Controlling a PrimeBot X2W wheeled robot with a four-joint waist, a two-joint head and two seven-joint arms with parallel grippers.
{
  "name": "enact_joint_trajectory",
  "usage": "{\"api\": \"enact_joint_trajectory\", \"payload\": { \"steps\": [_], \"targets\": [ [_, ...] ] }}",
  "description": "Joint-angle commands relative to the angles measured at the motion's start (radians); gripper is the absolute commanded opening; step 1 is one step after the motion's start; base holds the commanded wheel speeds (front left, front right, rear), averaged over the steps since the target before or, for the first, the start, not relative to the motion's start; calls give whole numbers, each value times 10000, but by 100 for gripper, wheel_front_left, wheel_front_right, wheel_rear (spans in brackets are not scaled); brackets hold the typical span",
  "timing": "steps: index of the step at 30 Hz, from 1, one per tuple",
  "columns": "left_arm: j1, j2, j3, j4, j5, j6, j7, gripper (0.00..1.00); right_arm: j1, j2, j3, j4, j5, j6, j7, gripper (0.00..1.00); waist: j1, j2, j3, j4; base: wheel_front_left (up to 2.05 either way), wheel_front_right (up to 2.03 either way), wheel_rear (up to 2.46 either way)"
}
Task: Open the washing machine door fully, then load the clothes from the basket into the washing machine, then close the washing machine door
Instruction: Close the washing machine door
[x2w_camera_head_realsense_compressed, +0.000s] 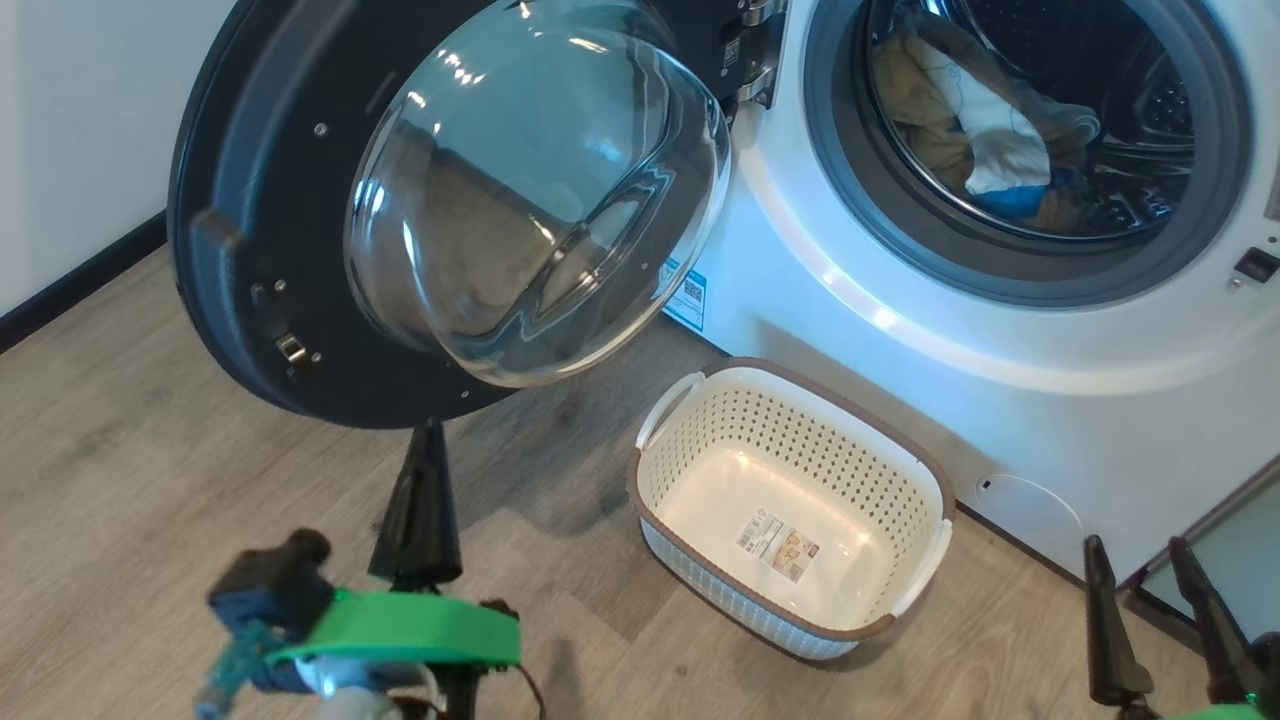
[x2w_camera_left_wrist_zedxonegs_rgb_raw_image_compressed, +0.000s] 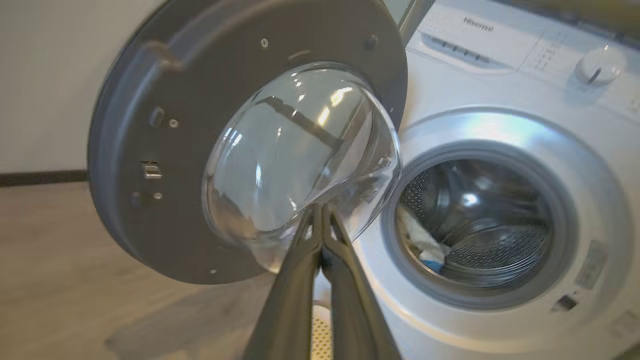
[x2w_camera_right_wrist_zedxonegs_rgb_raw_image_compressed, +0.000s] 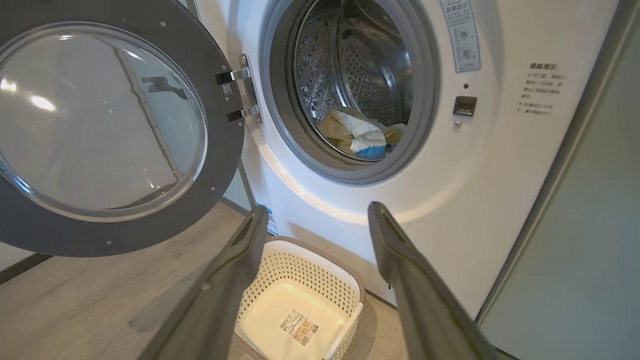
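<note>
- While the washing machine door (x2w_camera_head_realsense_compressed: 250, 220) stands wide open to the left on its hinges (x2w_camera_right_wrist_zedxonegs_rgb_raw_image_compressed: 240, 95), the drum mouth of the washing machine (x2w_camera_head_realsense_compressed: 800, 290) is uncovered.
- Clothes (x2w_camera_head_realsense_compressed: 985, 140): a cream-yellow heap with white and blue cloth, lying low inside the steel drum.
- Basket (x2w_camera_head_realsense_compressed: 820, 430): on the wood floor (x2w_camera_head_realsense_compressed: 120, 470), close in front of the machine, below the gap between door and drum mouth. Its base is bare apart from a label (x2w_camera_head_realsense_compressed: 778, 545).
- Left end effector (x2w_camera_head_realsense_compressed: 430, 432): fingers clenched together with nothing between them. In the head view the tip sits just under the door's lower rim.
- Left wrist view: the pressed tips overlap the lower edge of the glass bowl (x2w_camera_left_wrist_zedxonegs_rgb_raw_image_compressed: 295, 155). Whether they touch it cannot be told.
- Left wrist view adds the control panel, with a white dial (x2w_camera_left_wrist_zedxonegs_rgb_raw_image_compressed: 600, 65) and brand lettering (x2w_camera_left_wrist_zedxonegs_rgb_raw_image_compressed: 477, 24).
- Right end effector (x2w_camera_head_realsense_compressed: 1137, 548): released, fingers spread wide, grasping nothing. It sits low on the right, near a pale green cabinet (x2w_camera_right_wrist_zedxonegs_rgb_raw_image_compressed: 575, 275).
- Right wrist view looks down between the spread fingers at the basket.
- Right wrist view adds the latch socket (x2w_camera_right_wrist_zedxonegs_rgb_raw_image_compressed: 464, 105) and a warning sticker (x2w_camera_right_wrist_zedxonegs_rgb_raw_image_compressed: 460, 35) to the right of the drum mouth.
</note>
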Motion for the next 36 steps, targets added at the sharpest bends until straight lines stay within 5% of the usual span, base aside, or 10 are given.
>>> {"api": "enact_joint_trajectory", "payload": {
  "steps": [1, 7, 11, 22, 36],
  "targets": [
    [-173, -228, 658, -513, -622, -417, -110, 0, -365, -183, 131, -396, -23, -29, 1, 100, -1, 0, 5, 4, 0, 0, 0],
    [-559, -774, 1997, -1263, -3440, -2203, -110, 0, -388, -183, 99, -481, 60, -29, 70, 100, -1, 0, 69, 13, 0, 0, 0],
    [-1168, -553, 2893, -1806, -5130, -2693, 154, 0, -400, -183, 113, -548, 66, -29, 114, 100, -1, 0, 127, -10, 0, 0, 0],
    [-2570, 1135, 5285, -1154, -7304, -2854, 987, 0, -446, -183, -30, -777, 32, -29, 259, 100, -1, 0, 507, -160, 0, 0, 0],
    [-4207, 2294, 6611, 2859, -9300, -3084, 1852, 0, -471, -430, 6, -1019, 48, -29, 503, 100, -1, 0, 733, -425, 0, 0, 0]
  ]
}}
